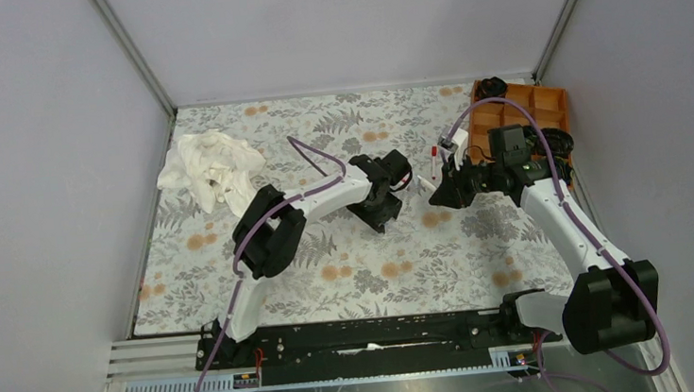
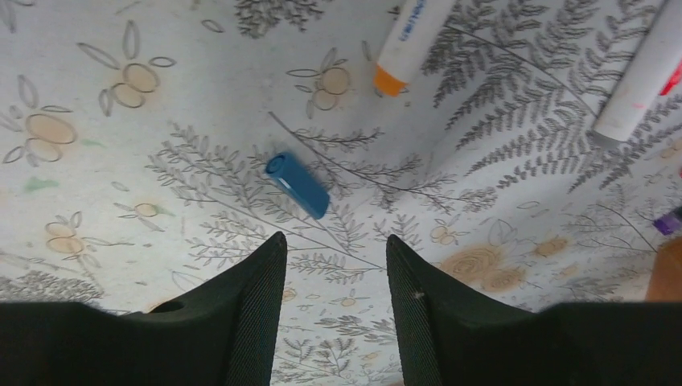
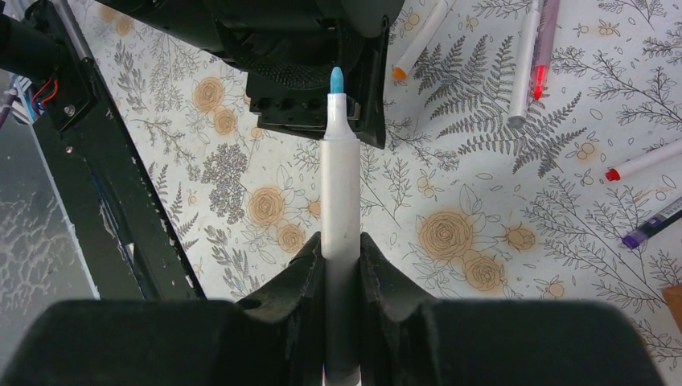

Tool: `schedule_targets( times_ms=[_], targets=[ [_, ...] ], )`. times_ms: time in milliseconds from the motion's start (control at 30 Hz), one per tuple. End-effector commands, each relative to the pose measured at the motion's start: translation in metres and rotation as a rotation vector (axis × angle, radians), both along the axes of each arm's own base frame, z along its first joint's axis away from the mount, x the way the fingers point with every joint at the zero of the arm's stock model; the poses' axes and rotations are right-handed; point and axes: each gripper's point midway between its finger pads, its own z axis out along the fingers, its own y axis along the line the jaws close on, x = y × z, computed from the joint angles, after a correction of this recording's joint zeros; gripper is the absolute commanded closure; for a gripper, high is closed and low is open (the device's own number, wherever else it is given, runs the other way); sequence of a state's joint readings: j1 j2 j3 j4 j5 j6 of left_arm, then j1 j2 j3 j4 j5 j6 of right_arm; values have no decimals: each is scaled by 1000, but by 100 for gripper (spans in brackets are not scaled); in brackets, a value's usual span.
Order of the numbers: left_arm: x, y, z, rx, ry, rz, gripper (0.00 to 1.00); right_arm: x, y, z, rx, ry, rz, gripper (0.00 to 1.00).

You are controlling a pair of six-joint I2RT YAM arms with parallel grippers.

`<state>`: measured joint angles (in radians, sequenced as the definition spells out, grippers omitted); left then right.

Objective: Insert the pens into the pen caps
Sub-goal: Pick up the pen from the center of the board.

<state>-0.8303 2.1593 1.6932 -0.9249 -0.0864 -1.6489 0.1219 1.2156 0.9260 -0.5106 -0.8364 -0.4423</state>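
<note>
My right gripper is shut on a white-barrelled pen whose bare blue tip points at my left gripper's black body. My left gripper is open and empty, hovering over the tablecloth. A blue pen cap lies on its side just ahead of the left fingertips, not touching them. In the top view the two grippers, left and right, face each other near mid-table. Loose pens lie nearby: an orange-tipped one, a white one beside a pinkish-red one, a red-tipped one and a dark purple one.
A floral tablecloth covers the table. A crumpled white cloth lies at the back left. An orange compartment tray stands at the back right beside the right arm. Grey walls enclose three sides.
</note>
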Motion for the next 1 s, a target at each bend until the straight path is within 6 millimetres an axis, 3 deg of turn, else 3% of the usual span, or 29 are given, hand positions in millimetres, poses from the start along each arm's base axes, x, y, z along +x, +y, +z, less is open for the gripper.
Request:
schedule_targets(
  times_ms=[0, 167, 367, 500, 667, 967],
  targets=[
    [-10, 20, -3, 74, 52, 46, 46, -4, 2, 8, 30, -26, 30, 100],
    [-13, 33, -9, 96, 92, 75, 46, -5, 2, 6, 36, -14, 36, 100],
    [-2, 50, -12, 134, 90, 98, 46, -5, 1, 6, 41, -11, 38, 100],
    [4, 47, -16, 131, 97, 56, 46, -5, 0, 8, 46, -16, 34, 100],
    [-2, 44, -24, 126, 140, 35, 46, -4, -2, 9, 51, -16, 27, 100],
    [-9, 41, -20, 108, 153, 66, 49, -4, -3, 10, 58, -17, 23, 100]
  ],
)
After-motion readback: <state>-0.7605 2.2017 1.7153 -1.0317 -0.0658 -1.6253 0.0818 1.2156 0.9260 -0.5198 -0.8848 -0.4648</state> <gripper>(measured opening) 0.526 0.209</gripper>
